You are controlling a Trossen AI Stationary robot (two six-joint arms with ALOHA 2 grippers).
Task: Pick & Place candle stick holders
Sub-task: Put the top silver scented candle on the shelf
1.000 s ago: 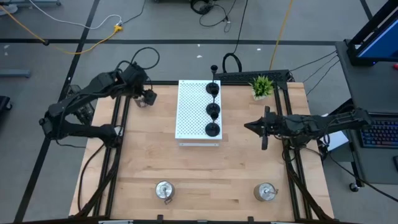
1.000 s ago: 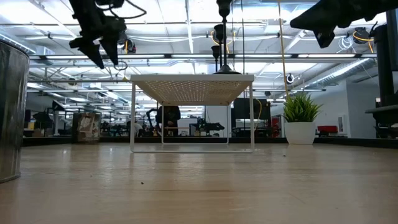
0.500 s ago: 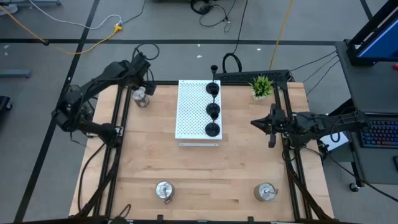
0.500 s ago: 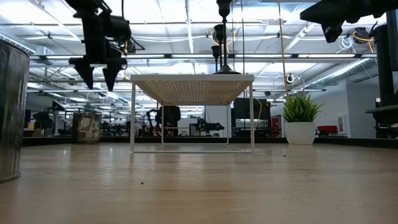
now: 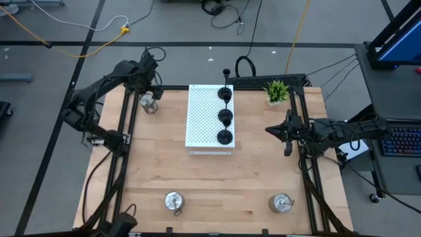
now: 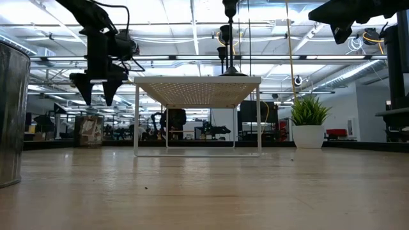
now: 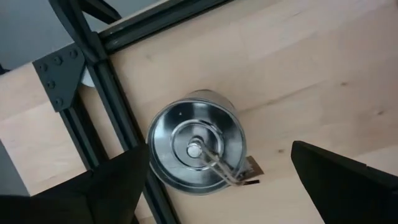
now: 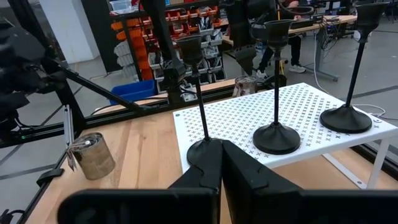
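Three black goblet-shaped holders [image 5: 225, 116] stand in a row by their round bases on the white perforated board [image 5: 204, 118]; they also show in the right wrist view [image 8: 275, 137]. One silver holder [image 5: 149, 103] stands on the table at the far left. My left gripper [image 5: 146, 89] hangs above it, pointing down and open, with a finger on either side [image 7: 217, 186] and touching nothing. Two more silver holders [image 5: 173, 201] [image 5: 281, 203] stand near the front edge. My right gripper [image 5: 286, 135] is shut and empty, in the air right of the board.
A small green potted plant [image 5: 277, 91] stands at the far right corner. Dark frame rails [image 5: 125, 125] run along the table's left and right sides. Bare wood [image 5: 223, 178] lies between the board and the two near silver holders.
My left gripper has gone toward the table's far left corner, tipped from a slant until it points straight down, and come lower over the far-left silver holder, staying open. My right gripper has drawn back a little toward the table's right edge.
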